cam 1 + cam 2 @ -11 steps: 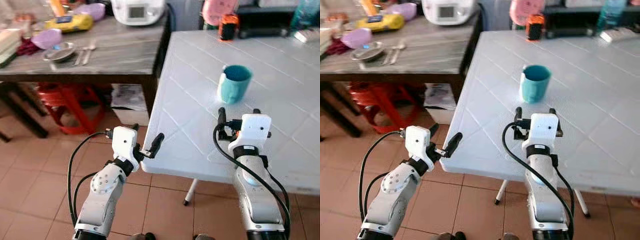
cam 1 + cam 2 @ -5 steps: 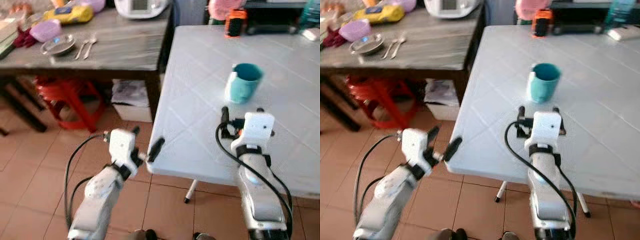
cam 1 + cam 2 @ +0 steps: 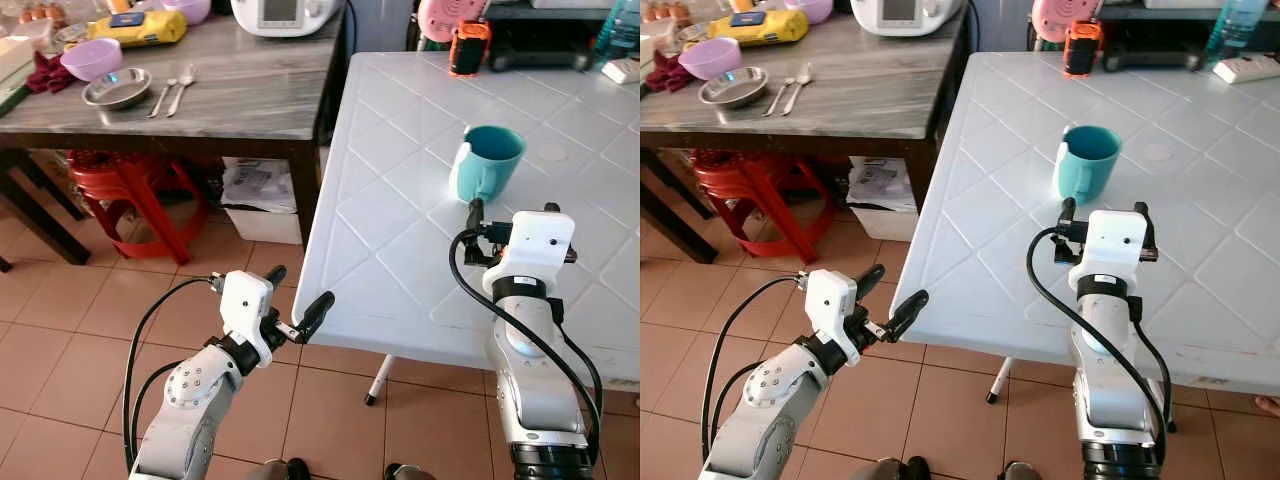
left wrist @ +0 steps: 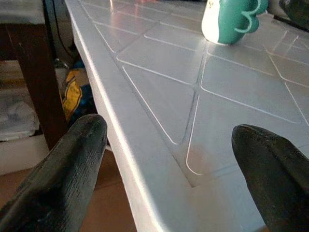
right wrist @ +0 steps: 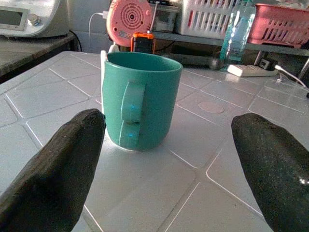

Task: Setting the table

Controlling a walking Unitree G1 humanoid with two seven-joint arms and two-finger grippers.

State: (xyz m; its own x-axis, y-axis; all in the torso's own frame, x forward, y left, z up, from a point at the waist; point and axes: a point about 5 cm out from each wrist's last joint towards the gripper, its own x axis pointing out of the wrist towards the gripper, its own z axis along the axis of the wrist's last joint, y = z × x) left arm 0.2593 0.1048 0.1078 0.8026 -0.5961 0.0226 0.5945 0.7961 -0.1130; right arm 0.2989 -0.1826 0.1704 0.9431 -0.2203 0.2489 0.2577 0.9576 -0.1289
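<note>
the teal mug (image 3: 487, 162) stands upright on the white table (image 3: 390, 230), released, with the right gripper (image 3: 510, 212) spread wide just short of it and the left gripper (image 3: 297, 297) wide open at the table's edge; next likely fetching the spoons (image 3: 172, 88).

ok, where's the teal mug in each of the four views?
Left eye view: teal mug upright on the white table, just beyond the right gripper.
Right eye view: same spot, handle facing the robot.
Left wrist view: far end of the tabletop.
Right wrist view: between the open fingers, handle toward the camera.
Shared landmark: orange-and-black gadget behind the mug.
</note>
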